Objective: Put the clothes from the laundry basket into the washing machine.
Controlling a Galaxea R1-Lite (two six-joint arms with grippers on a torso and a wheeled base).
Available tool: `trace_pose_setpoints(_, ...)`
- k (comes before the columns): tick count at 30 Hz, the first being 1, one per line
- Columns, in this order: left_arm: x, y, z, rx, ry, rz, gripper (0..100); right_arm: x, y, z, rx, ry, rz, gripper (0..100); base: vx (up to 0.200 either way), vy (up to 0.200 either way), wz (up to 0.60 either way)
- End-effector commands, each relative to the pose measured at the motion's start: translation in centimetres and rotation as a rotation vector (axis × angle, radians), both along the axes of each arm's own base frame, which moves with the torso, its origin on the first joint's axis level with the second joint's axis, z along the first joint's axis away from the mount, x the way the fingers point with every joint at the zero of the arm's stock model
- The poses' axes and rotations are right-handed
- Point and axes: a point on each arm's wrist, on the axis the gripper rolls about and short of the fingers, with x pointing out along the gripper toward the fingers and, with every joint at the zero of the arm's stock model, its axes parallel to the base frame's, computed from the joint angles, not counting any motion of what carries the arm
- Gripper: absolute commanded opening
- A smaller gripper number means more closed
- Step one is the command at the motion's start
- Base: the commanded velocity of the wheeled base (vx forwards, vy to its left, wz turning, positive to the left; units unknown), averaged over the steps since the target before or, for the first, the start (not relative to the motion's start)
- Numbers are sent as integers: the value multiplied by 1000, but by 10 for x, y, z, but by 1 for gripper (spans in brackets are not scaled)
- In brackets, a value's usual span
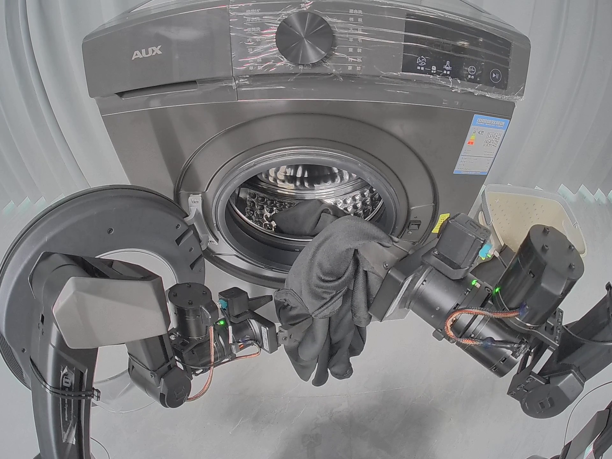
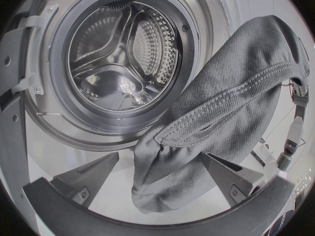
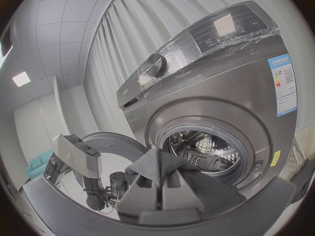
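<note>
Slippage was our main worry at this moment. The dark grey knitted garment (image 1: 331,288) was bunched at the mouth of the grey front-loading washing machine (image 1: 306,129). Its upper fold sat level with the lower rim of the opening, while most of its length hung outside, below the rim and above the floor. The right pincer (image 3: 160,182) had its fingers closed tight together on a fold of that cloth. The left pincer (image 2: 159,156) sat lower, beside the hanging part, fingers spread wide and gripping nothing, with the hem drooping between them.

We judged that letting go here would send the garment sliding over the rim to the floor, since its weight lay outside the steel drum (image 1: 319,189). We also thought the dangling end could snag on the spread left fingers. It could equally catch on the round door (image 1: 95,224) swung open on that side, if the right arm pushed inward without the tail being lifted.

The right wrist view gave us the closed fingers pinching fabric, where in the head view cloth covered them. The left wrist view gave us the gap between the left fingers and the stitched hem close up. From the head view we got the cream plastic laundry basket (image 1: 529,208) behind the right arm and the full length of cloth hanging. A second dark cloth (image 1: 306,215) lay inside the drum.
</note>
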Motion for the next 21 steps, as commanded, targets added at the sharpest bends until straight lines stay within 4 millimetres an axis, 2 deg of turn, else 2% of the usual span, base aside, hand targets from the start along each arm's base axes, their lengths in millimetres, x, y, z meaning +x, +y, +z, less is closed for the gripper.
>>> trace_pose_setpoints(1,2,-4,-4,-2,1,-17,100,0,0,-2,-6,6,1,0,0,0,0)
trace_pose_setpoints(9,1,-6,-3,-9,-2,-48,100,0,1,-5,-12,13,3,0,0,0,0)
trace_pose_setpoints(10,1,-6,-3,-9,-4,-49,0,0,1,-5,-12,13,3,0,0,0,0)
trace_pose_setpoints(21,0,-7,0,-17,-8,-78,0,-1,0,-7,-19,21,3,0,0,0,0)
